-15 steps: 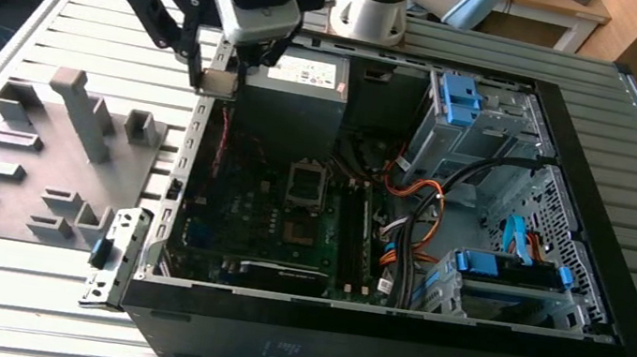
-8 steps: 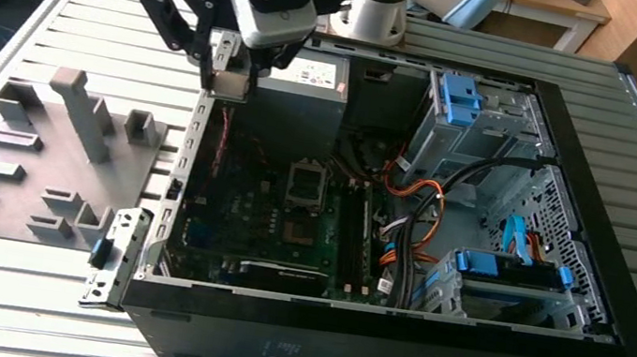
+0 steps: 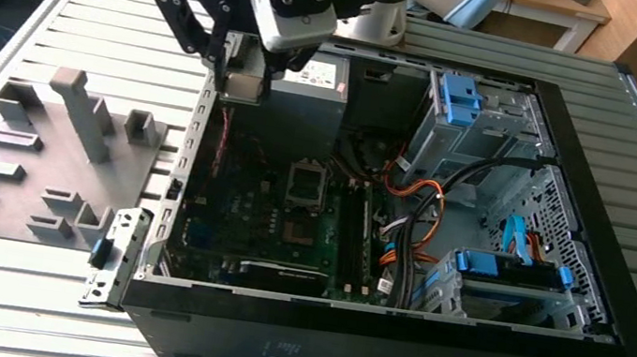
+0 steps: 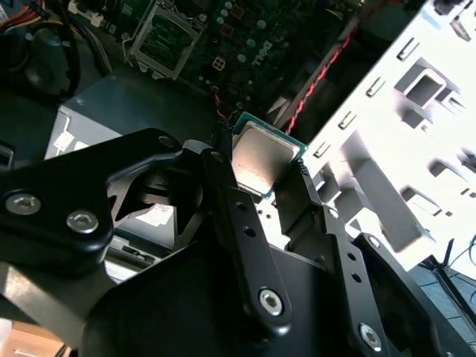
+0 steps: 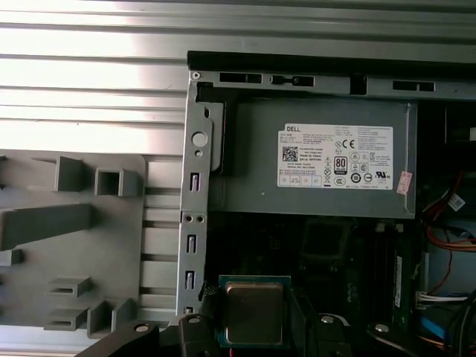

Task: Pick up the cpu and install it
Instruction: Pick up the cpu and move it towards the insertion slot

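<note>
Above the open computer case, beside its power supply, the fingers pinch the cpu by two edges

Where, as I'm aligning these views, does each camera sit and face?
Exterior view: off the arm, high, looking down into the open computer case; the gripper shows.
Second wrist view: on the wrist, looking along the fingers past the cpu to the motherboard.
First wrist view: on the wrist, facing the power supply and grey tray; fingers show.
Both wrist views share the gripped cpu.
</note>
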Controlling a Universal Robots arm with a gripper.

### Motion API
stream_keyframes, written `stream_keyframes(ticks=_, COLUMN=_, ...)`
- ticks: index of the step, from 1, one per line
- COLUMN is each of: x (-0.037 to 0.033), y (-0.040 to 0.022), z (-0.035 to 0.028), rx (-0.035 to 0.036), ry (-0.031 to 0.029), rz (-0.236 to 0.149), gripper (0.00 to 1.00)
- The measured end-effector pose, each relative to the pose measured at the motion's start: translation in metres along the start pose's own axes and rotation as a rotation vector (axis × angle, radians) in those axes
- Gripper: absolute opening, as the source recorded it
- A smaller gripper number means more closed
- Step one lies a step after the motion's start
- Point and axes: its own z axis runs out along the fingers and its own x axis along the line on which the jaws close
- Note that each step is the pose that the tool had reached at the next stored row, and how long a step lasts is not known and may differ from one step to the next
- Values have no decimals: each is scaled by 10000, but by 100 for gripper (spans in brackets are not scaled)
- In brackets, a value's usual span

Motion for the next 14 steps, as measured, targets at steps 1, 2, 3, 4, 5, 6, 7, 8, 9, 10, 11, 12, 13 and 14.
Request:
stream_keyframes(ticks=1, x=-9, y=0, z=0, rx=0, ry=0, rz=-1, gripper=47)
stream_keyframes(ticks=2, x=-15, y=-1, z=0, rx=0, ry=0, rz=-2, gripper=47)
stream_keyframes(ticks=3, x=-19, y=-1, z=0, rx=0, ry=0, rz=-1, gripper=47)
stream_keyframes(ticks=4, x=-23, y=-1, z=0, rx=0, ry=-1, rz=-1, gripper=47)
stream_keyframes(ticks=5, x=-28, y=-1, z=0, rx=0, ry=0, rz=-1, gripper=47)
stream_keyframes(ticks=6, x=-33, y=-1, z=0, rx=0, ry=0, rz=-1, gripper=47)
stream_keyframes(ticks=7, x=-39, y=-1, z=0, rx=0, ry=0, rz=-1, gripper=47)
stream_keyframes(ticks=8, x=-47, y=-1, z=0, rx=0, ry=0, rz=-1, gripper=47)
stream_keyframes(ticks=9, x=-55, y=-1, z=0, rx=0, ry=1, rz=-1, gripper=47)
stream_keyframes(ticks=10, x=-62, y=-1, z=0, rx=1, ry=0, rz=-1, gripper=47)
stream_keyframes(ticks=11, x=-69, y=-2, z=-1, rx=1, ry=0, rz=-1, gripper=47)
stream_keyframes(ticks=12, x=-75, y=-2, z=-1, rx=0, ry=0, rz=-1, gripper=47)
stream_keyframes(ticks=13, x=-80, y=-2, z=-1, rx=0, ry=0, rz=-1, gripper=47)
stream_keyframes(ticks=14, x=-86, y=-2, z=-1, rx=1, ry=1, rz=-2, gripper=47)
